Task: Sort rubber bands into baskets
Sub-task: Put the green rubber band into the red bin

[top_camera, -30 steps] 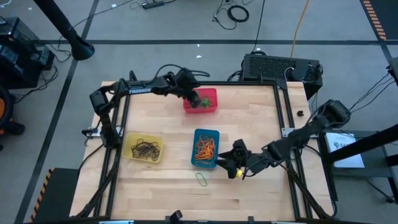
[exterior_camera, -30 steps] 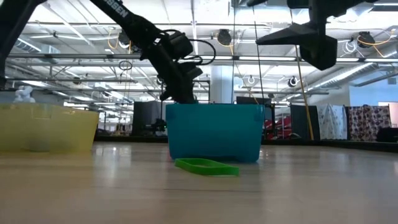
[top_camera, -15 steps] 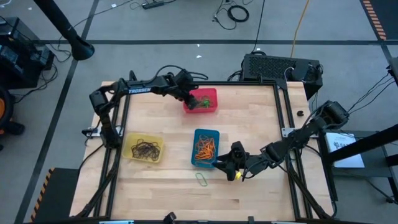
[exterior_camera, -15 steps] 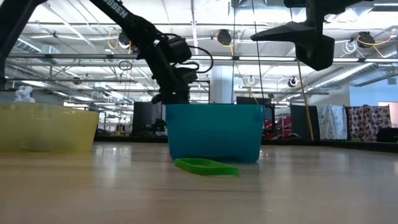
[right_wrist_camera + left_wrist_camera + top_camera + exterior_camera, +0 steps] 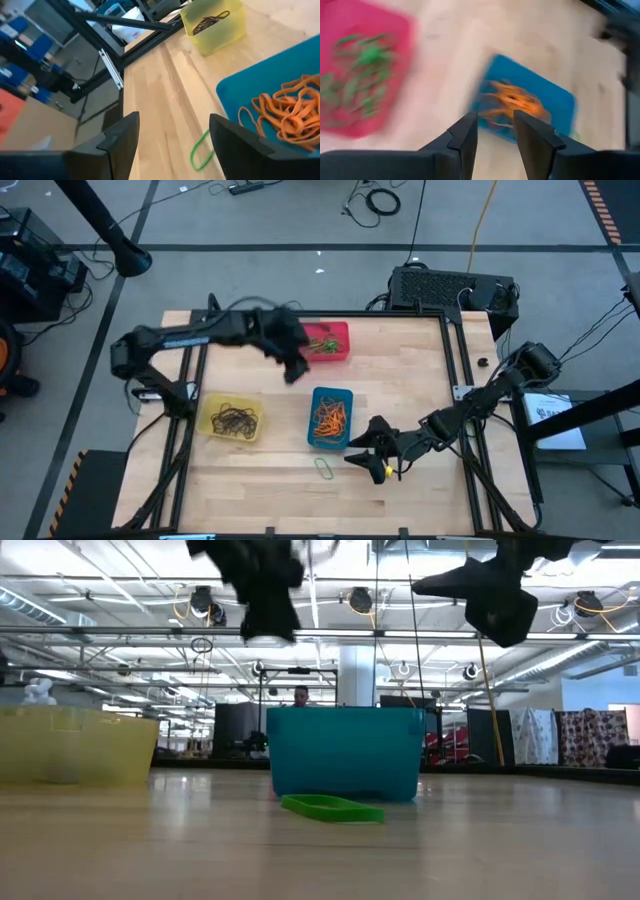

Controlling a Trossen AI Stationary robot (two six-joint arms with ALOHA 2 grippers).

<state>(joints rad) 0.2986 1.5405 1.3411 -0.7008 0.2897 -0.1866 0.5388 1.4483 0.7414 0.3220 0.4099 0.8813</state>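
Three baskets stand on the table: red with green rubber bands, blue with orange ones, yellow with dark ones. One green rubber band lies flat on the wood just in front of the blue basket. My left gripper hangs open and empty above the table between the red and blue baskets. My right gripper is open and empty, well above the table, right of the loose green band.
Black frame rails run along the table's left and right sides. A dark box sits behind the far right corner. Bare wood lies across the near half of the table.
My left gripper has risen from over the red basket and swung toward the near edge, now between the red and blue baskets. My right gripper has crept toward the near edge, closer to the loose green band. The band has not moved.
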